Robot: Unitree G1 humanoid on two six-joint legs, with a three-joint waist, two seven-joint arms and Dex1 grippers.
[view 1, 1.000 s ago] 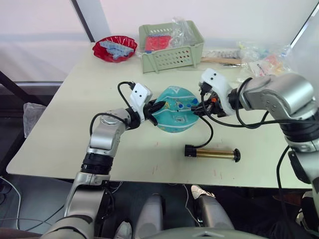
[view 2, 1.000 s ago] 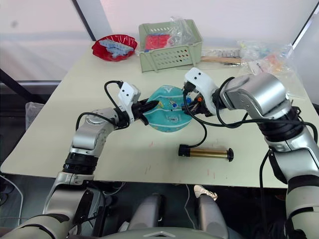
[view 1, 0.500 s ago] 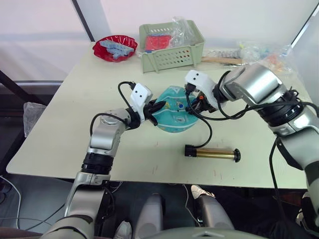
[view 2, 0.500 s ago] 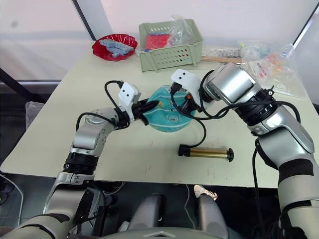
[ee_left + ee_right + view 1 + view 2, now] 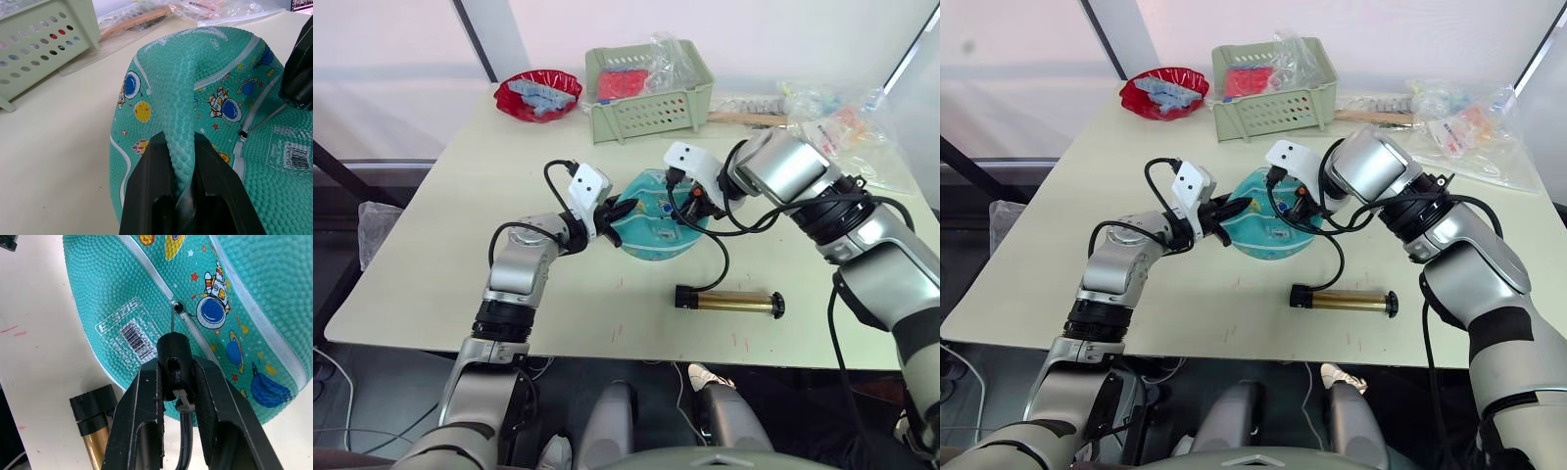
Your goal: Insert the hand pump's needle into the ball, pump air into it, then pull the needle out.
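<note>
Right gripper, clamped on the needle's black fitting, has the tip at the valve of the ball, whose pinched fold the left gripper holds; insertion is in hand, needing a straight push, with the hand pump lying just beside the ball

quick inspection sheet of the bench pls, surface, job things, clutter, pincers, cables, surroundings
surface: pale table, small red marks near its front edge.
job's things: limp ball; needle tip at its valve; hand pump lying apart.
clutter: green basket, red bowl, plastic packets.
grippers: left pincer pinching a fold of the ball; right pincer clamping the needle's fitting.
cables: black hose from pump to fitting.
surroundings: pale wall beyond the table, a white shoe below its front edge.
</note>
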